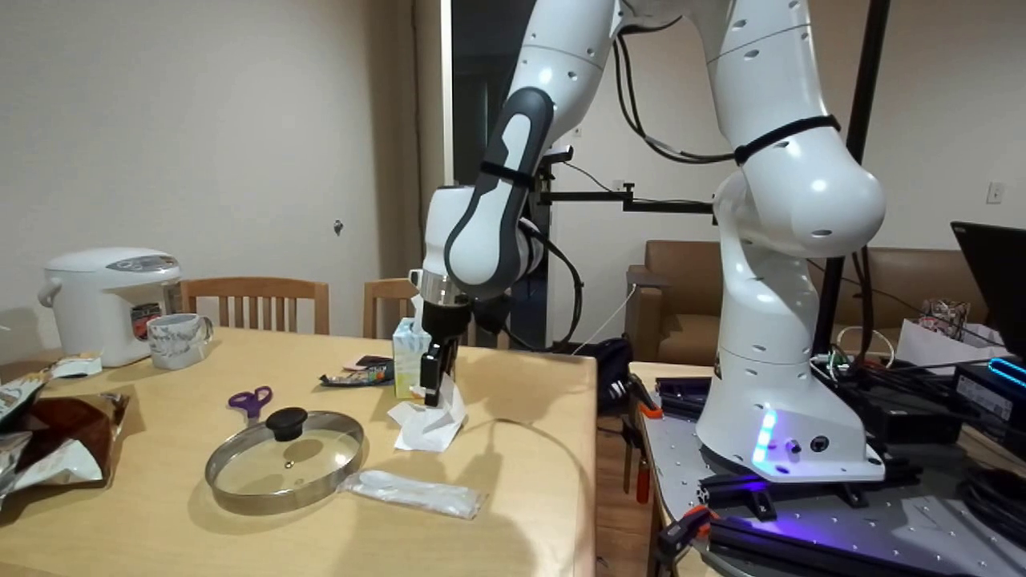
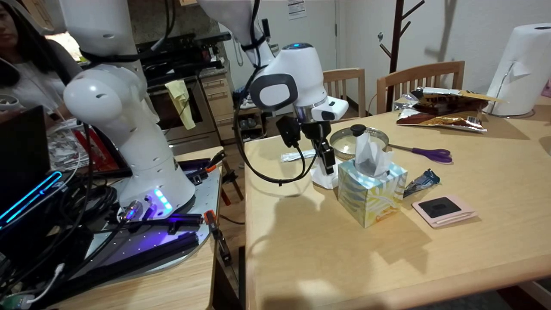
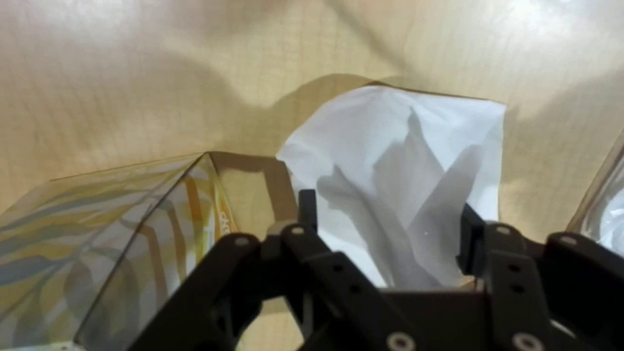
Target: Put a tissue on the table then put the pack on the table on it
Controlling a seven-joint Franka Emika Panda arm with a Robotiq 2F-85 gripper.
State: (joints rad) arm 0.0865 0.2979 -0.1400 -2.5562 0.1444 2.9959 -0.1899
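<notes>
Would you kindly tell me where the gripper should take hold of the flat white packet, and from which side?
Likely its middle, from above, pinching the long edges: the packet lies flat on the table, narrow across, with one end close to the glass lid.

Your arm (image 1: 793, 172) is white and dark grey, your tool (image 3: 388, 224) black. You see a light tan bench (image 2: 495, 245), white tissue (image 3: 453, 122) and pack (image 1: 421, 493), purple-handled scissors (image 2: 419, 151), a pink-and-black wallet (image 2: 445, 210), a grey-patterned white mug (image 1: 176, 341), and a box (image 2: 373, 196) leaf-patterned in yellow and pale blue.
</notes>
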